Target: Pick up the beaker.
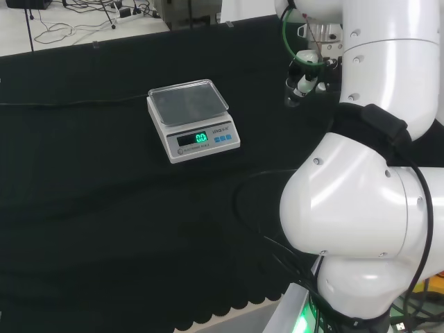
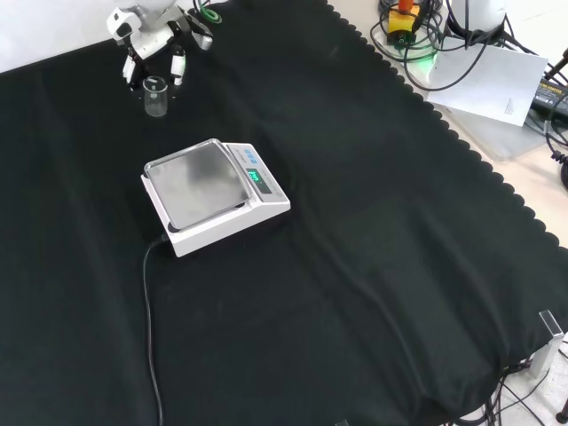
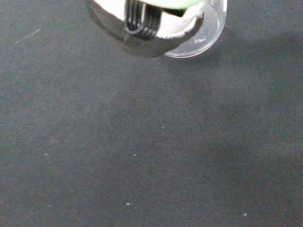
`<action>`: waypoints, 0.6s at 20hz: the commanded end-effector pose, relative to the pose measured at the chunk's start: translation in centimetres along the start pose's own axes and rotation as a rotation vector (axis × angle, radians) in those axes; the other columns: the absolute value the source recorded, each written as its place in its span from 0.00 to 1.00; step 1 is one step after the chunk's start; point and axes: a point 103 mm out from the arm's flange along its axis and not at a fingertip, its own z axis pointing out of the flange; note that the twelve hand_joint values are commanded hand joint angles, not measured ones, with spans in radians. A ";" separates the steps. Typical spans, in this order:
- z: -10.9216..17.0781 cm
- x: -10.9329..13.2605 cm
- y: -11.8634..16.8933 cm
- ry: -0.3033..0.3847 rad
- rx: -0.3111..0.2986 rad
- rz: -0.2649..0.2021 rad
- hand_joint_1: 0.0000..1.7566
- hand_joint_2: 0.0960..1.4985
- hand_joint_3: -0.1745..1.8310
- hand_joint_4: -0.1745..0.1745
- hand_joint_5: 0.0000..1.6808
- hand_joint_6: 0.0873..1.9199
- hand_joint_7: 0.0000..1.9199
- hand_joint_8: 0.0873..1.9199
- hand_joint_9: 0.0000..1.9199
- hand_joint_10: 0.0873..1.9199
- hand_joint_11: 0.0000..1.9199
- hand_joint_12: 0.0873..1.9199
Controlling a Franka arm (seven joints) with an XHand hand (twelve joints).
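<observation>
A small clear glass beaker (image 2: 156,98) is held upright in the hand just over the black cloth at the far left in the front view, beyond the scale. In the head view the beaker (image 1: 293,94) sits just left of the arm's white links. The black and white hand (image 2: 156,37) hangs right above and behind it, with fingers (image 2: 177,67) pointing down on either side of the rim and closed on the glass. In the wrist view the beaker's round rim (image 3: 204,39) shows close beside a part of the hand (image 3: 142,26).
A white scale (image 2: 213,191) with a steel pan and lit green display stands near the beaker, and its black cable (image 2: 147,302) trails across the cloth. The same scale (image 1: 193,119) is left of the hand in the head view. Cables and paper (image 2: 484,75) lie past the cloth's scalloped edge.
</observation>
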 end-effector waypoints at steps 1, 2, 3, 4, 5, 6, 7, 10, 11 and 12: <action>-10.9 1.4 0.2 -0.013 -0.092 -0.078 0.78 0.73 0.08 0.26 0.55 0.54 0.45 0.54 0.58 0.51 0.58 0.40; -11.8 1.5 0.1 -0.013 -0.078 -0.088 0.78 0.73 0.08 0.26 0.55 0.54 0.45 0.53 0.58 0.51 0.58 0.40; -12.7 1.7 -0.1 -0.011 -0.073 -0.093 0.78 0.73 0.08 0.26 0.55 0.54 0.45 0.53 0.58 0.51 0.58 0.40; -13.6 1.9 -0.3 -0.007 -0.072 -0.099 0.78 0.73 0.08 0.26 0.55 0.54 0.45 0.53 0.58 0.51 0.58 0.40; -14.4 1.9 -0.6 0.002 -0.065 -0.109 0.78 0.73 0.08 0.26 0.55 0.54 0.45 0.53 0.58 0.51 0.59 0.40; -15.0 2.0 -0.7 0.017 -0.047 -0.124 0.78 0.73 0.08 0.26 0.55 0.54 0.45 0.53 0.58 0.51 0.59 0.40; -15.5 2.1 -0.9 0.032 -0.021 -0.145 0.78 0.73 0.08 0.26 0.55 0.54 0.45 0.53 0.58 0.51 0.59 0.40; -16.8 2.5 -1.6 0.046 0.036 -0.195 0.78 0.73 0.08 0.26 0.55 0.54 0.46 0.53 0.58 0.51 0.59 0.40; -17.1 2.7 -1.9 0.048 0.050 -0.210 0.78 0.73 0.08 0.26 0.55 0.54 0.46 0.53 0.58 0.51 0.59 0.40; -17.3 3.1 -2.1 0.047 0.078 -0.228 0.78 0.73 0.08 0.26 0.55 0.53 0.46 0.53 0.58 0.51 0.59 0.40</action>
